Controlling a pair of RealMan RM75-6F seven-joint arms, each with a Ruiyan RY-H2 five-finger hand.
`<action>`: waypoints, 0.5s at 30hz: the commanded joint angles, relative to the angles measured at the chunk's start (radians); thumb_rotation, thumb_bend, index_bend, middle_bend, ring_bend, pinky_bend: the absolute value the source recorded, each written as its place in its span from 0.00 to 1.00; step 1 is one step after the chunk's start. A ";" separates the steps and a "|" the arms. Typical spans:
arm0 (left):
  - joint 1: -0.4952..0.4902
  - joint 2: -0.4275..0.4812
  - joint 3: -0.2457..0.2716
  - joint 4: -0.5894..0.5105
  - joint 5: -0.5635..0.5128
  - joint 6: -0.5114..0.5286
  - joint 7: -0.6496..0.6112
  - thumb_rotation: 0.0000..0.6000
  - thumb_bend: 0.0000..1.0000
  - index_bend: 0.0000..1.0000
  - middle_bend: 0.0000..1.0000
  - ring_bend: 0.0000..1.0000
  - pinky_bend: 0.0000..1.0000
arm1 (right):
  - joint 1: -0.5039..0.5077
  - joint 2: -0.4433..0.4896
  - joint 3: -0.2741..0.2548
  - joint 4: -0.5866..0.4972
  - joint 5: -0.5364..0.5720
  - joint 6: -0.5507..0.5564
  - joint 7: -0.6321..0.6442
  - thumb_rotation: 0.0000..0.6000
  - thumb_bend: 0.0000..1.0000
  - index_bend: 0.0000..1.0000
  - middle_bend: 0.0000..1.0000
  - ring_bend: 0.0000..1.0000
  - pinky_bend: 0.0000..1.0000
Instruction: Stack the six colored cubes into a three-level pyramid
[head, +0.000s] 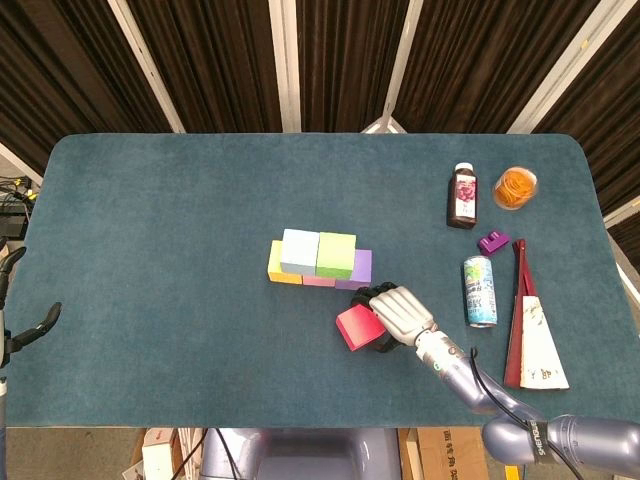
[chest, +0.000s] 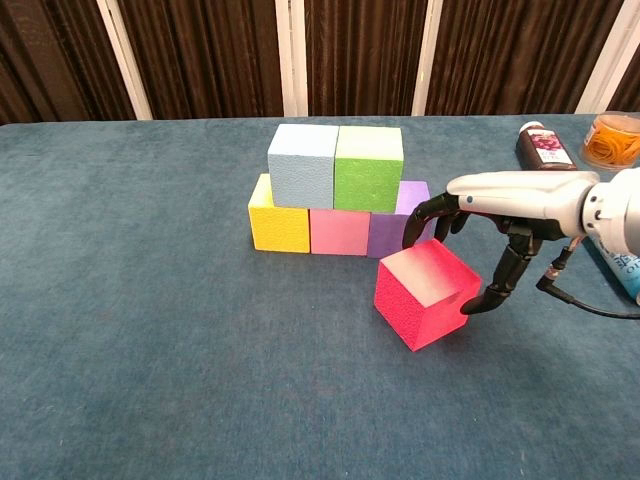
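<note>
Yellow (chest: 279, 226), pink (chest: 339, 232) and purple (chest: 393, 235) cubes form a row on the table. On top of them sit a light blue cube (chest: 302, 165) and a green cube (chest: 368, 168). A red cube (chest: 425, 293) rests on the cloth just in front of the purple one, turned at an angle. My right hand (chest: 505, 192) arches over it, fingers curled down at its far corner and thumb against its right side. In the head view the hand (head: 401, 312) covers the red cube's (head: 356, 326) right edge. My left hand (head: 28, 330) hangs at the table's far left edge, holding nothing.
To the right stand a dark juice bottle (head: 463, 195), a tub of orange pieces (head: 515, 187), a small purple object (head: 492, 241), a drink can (head: 480, 290) and a long cone-shaped package (head: 535, 335). A cable trails from my right wrist.
</note>
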 joint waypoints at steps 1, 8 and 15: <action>0.000 0.000 0.000 0.000 0.000 0.000 -0.001 1.00 0.32 0.14 0.00 0.00 0.00 | 0.001 -0.005 -0.001 0.005 -0.002 0.001 0.003 1.00 0.20 0.29 0.23 0.26 0.22; -0.001 -0.001 -0.007 0.001 -0.009 -0.004 -0.006 1.00 0.32 0.15 0.00 0.00 0.00 | 0.003 -0.019 0.001 0.020 -0.005 0.004 0.014 1.00 0.20 0.29 0.28 0.26 0.22; -0.001 -0.003 -0.010 0.002 -0.010 -0.004 -0.011 1.00 0.32 0.15 0.00 0.00 0.00 | 0.007 -0.026 0.001 0.028 -0.007 0.000 0.020 1.00 0.20 0.29 0.31 0.26 0.22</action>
